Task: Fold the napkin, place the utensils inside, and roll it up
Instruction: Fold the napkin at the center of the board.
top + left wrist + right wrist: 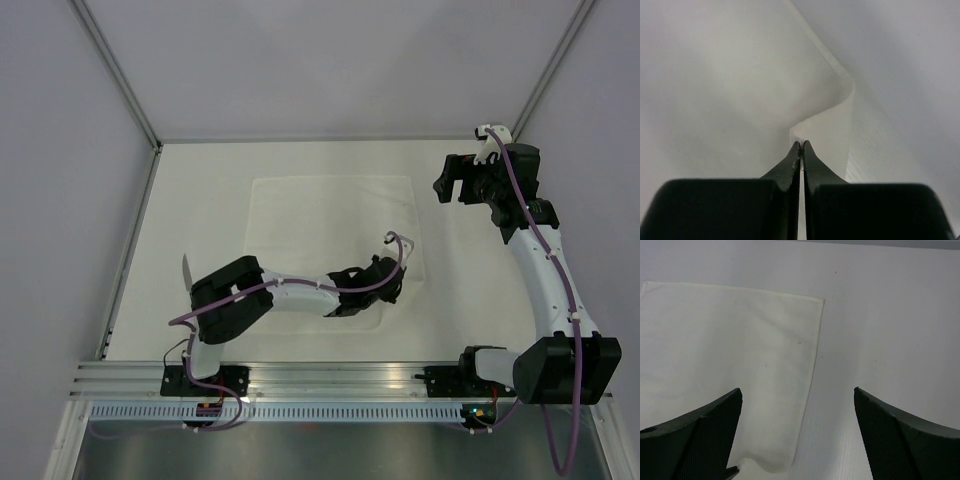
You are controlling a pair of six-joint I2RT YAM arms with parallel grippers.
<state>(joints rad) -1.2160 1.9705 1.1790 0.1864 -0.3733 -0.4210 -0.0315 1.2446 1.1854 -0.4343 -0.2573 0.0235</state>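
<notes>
The white napkin [330, 225] lies flat in the middle of the table. My left gripper [393, 283] is shut on the napkin's near edge by its right corner. In the left wrist view the jaws [801, 143] pinch the cloth, and the corner [832, 120] stands lifted and curled. My right gripper [455, 186] is open and empty, raised beyond the napkin's far right corner. Its view [797, 390] looks down on the napkin [730, 350] and the lifted corner. A slim grey piece [186, 269], seemingly a utensil, lies left of the left arm's elbow.
The white table [200, 200] ends at a metal rail on the left [128, 260] and walls at the back and right. Bare table [890, 330] lies right of the napkin. The left fingertip [732, 472] shows at the bottom of the right wrist view.
</notes>
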